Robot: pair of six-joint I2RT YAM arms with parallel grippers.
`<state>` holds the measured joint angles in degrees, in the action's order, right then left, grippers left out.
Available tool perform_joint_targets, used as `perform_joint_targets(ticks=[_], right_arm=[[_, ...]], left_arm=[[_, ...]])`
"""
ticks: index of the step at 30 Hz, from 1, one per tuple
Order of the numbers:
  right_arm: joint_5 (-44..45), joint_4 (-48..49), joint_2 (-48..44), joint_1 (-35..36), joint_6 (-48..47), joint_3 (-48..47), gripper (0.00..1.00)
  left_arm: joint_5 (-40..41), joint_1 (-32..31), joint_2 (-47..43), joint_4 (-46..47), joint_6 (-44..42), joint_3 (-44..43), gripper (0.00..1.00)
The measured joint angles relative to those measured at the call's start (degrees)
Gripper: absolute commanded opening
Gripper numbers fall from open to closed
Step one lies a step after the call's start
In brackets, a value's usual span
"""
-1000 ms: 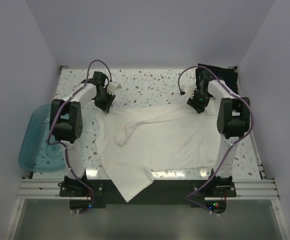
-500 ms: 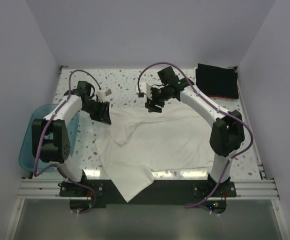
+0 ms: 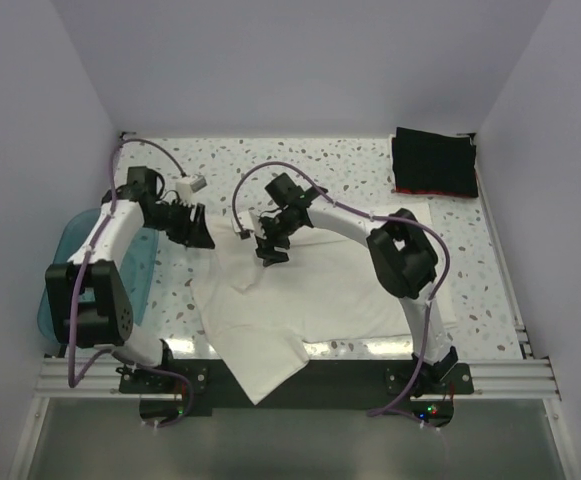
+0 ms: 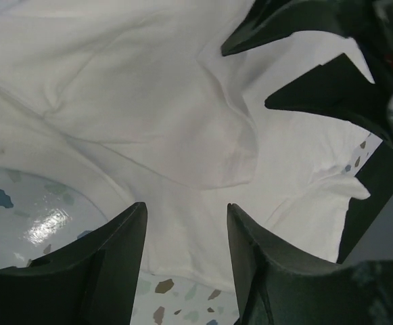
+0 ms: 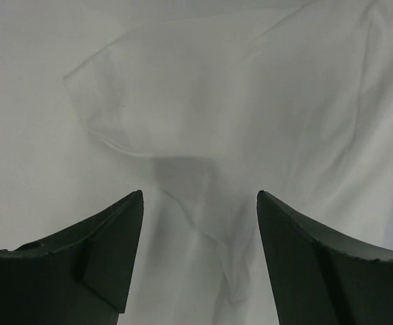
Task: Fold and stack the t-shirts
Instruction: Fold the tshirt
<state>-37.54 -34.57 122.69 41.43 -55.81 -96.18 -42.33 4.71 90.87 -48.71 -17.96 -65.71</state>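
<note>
A white t-shirt (image 3: pixel 330 290) lies spread on the speckled table (image 3: pixel 300 165), one corner hanging over the near edge. My left gripper (image 3: pixel 198 231) is open, just over the shirt's upper left edge (image 4: pixel 182 142). My right gripper (image 3: pixel 270 250) is open, low over a folded-in sleeve (image 5: pixel 135 101) on the shirt's left part. In the left wrist view the right gripper's fingers (image 4: pixel 318 88) show at upper right. A folded black shirt stack (image 3: pixel 432 162) with a red edge sits at the far right corner.
A translucent blue plastic tub (image 3: pixel 65 285) stands on the table's left edge, beside the left arm. White walls close the table in at the back and sides. The metal rail (image 3: pixel 290 375) runs along the near edge.
My right arm has swung far left, from the shirt's upper right to over its left part. My left gripper has risen and moved nearer, to the shirt's upper left edge.
</note>
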Motion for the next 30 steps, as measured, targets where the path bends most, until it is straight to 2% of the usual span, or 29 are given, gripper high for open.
perform_joint_targets(ticks=[2, 4, 5, 10, 12, 16, 20, 24, 30], right_arm=[[-0.1, -1.1, 1.7, 0.5, -1.3, -0.9, 0.68], [-0.6, -3.0, 3.1, 0.6, -2.9, -2.4, 0.61], [-0.9, -4.0, 3.7, 0.5, -3.8, -3.2, 0.49], [-1.2, -6.9, 4.0, 0.4, -6.0, -4.5, 0.18], [-1.2, -7.4, 4.0, 0.4, -6.3, -4.5, 0.0], [-1.2, -8.3, 4.0, 0.1, -5.9, -4.5, 0.0], [-1.2, -8.4, 4.0, -0.3, -5.6, -4.5, 0.0], [-1.5, -8.5, 4.0, -1.0, -4.7, -4.5, 0.0], [-2.5, -8.8, 4.2, -2.4, -4.0, -5.3, 0.0]], left_arm=[[-0.5, -0.7, -3.9, 0.3, -3.7, 1.3, 0.6], [-0.6, -2.1, -8.9, 0.9, -8.4, 4.0, 0.61], [-0.6, -2.8, -11.0, 1.2, -10.2, 5.4, 0.61], [2.1, -9.2, -22.7, 4.8, -20.3, 16.3, 0.63], [5.6, -13.1, -28.0, 8.0, -23.9, 22.7, 0.64], [12.2, -23.5, -32.0, 12.5, -25.4, 27.7, 0.64], [20.1, -32.3, -28.2, 19.0, -24.5, 29.6, 0.64], [25.7, -36.7, -24.2, 25.2, -23.1, 30.6, 0.63], [29.8, -40.4, -20.6, 30.8, -23.0, 32.3, 0.54]])
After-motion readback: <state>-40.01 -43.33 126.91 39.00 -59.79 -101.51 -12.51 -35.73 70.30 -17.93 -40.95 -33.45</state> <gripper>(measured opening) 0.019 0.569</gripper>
